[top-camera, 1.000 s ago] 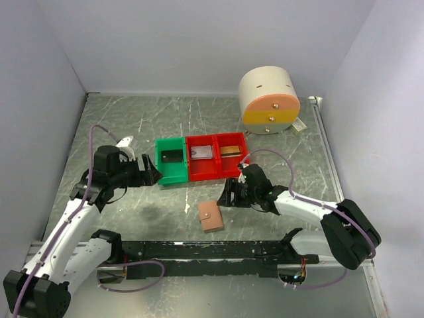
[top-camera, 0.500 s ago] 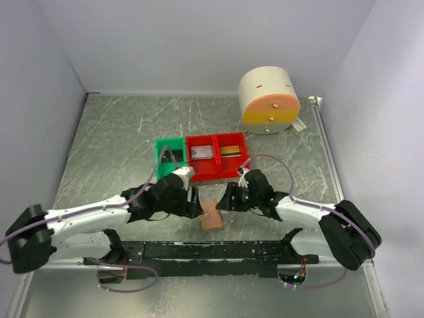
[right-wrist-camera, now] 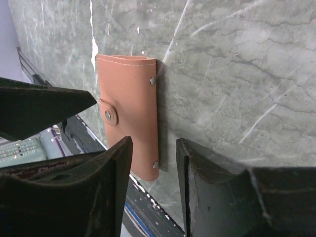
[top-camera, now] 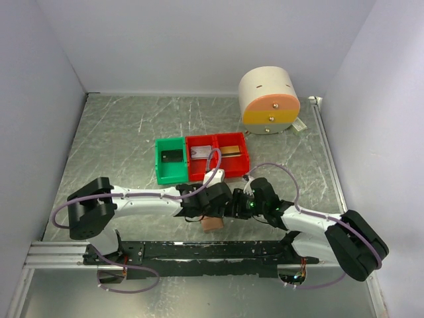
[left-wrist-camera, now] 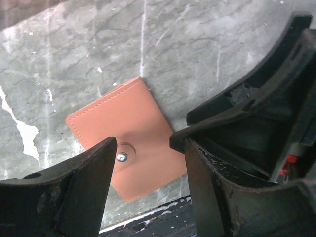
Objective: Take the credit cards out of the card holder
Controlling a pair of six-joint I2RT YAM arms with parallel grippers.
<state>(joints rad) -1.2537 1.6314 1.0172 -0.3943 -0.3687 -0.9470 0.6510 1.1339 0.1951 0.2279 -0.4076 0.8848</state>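
The card holder point(left-wrist-camera: 126, 143) is a tan leather wallet, snapped shut, lying flat near the table's front edge point(top-camera: 212, 225) point(right-wrist-camera: 128, 123). My left gripper point(left-wrist-camera: 148, 173) hovers just over its near edge, jaws apart, nothing pinched point(top-camera: 209, 212). From the right, my right gripper point(right-wrist-camera: 154, 182) stands open with the holder's corner below the gap point(top-camera: 230, 211). The two grippers nearly touch. Credit cards lie in the bins: a dark one point(top-camera: 171, 156), a silver-grey one point(top-camera: 201, 153) and a gold-brown one point(top-camera: 231, 150).
A green bin point(top-camera: 161, 173) and a red two-compartment bin point(top-camera: 218, 173) stand just behind the grippers. A big cream cylinder with an orange band point(top-camera: 268, 99) sits at the back right. The black rail point(top-camera: 199, 250) runs just in front of the holder.
My left arm has swung from beside the green bin across to the card holder. My right gripper has barely moved beside it. Both pairs of jaws have narrowed.
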